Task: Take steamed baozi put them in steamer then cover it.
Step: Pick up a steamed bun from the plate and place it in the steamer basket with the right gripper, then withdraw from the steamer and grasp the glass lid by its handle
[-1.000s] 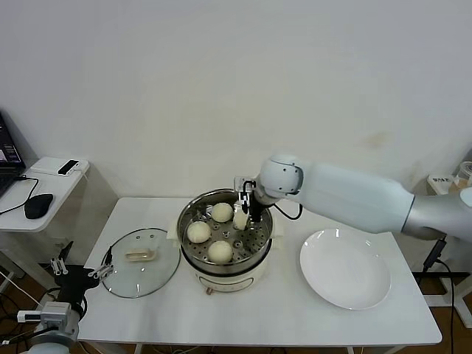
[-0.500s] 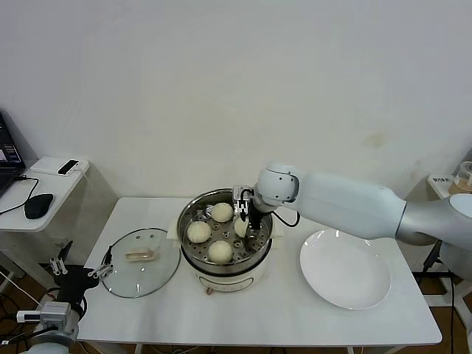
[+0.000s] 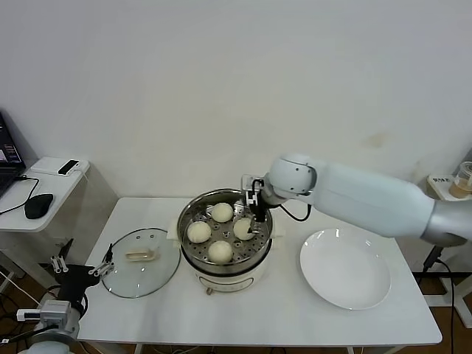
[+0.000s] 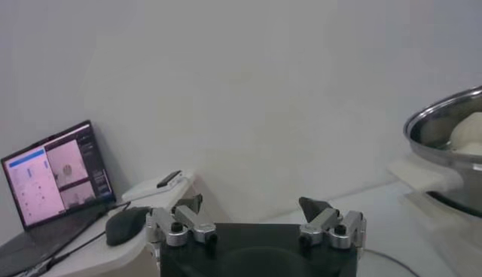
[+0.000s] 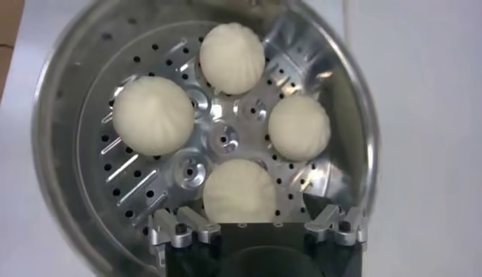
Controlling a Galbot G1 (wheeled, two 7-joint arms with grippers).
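Observation:
The steamer [image 3: 182, 237] stands mid-table, a shiny perforated basket on a cream pot base. Four cream-white steamed baozi lie in it: at the back [image 3: 222, 212], left [image 3: 198, 231], front [image 3: 220, 251] and right [image 3: 244, 228]. My right gripper [image 3: 256, 209] hovers open and empty just above the basket's back right rim, close over the right baozi. In the right wrist view the gripper [image 5: 256, 223] is open above the steamer [image 5: 64, 158], with the nearest baozi [image 5: 239, 190] just ahead of the fingers. The cover [image 3: 140, 262], a glass lid with a cream handle, lies flat on the table left of the steamer.
An empty white plate [image 3: 344, 268] lies to the right of the steamer. My left gripper [image 3: 74, 276] is parked open off the table's left front corner, also shown in its wrist view [image 4: 252, 205]. A side desk holds a laptop [image 4: 56, 181] and a mouse [image 3: 38, 205].
My right gripper lowered the fourth baozi into the steamer's right side, let it go, and has risen and drawn back slightly to the right, now empty.

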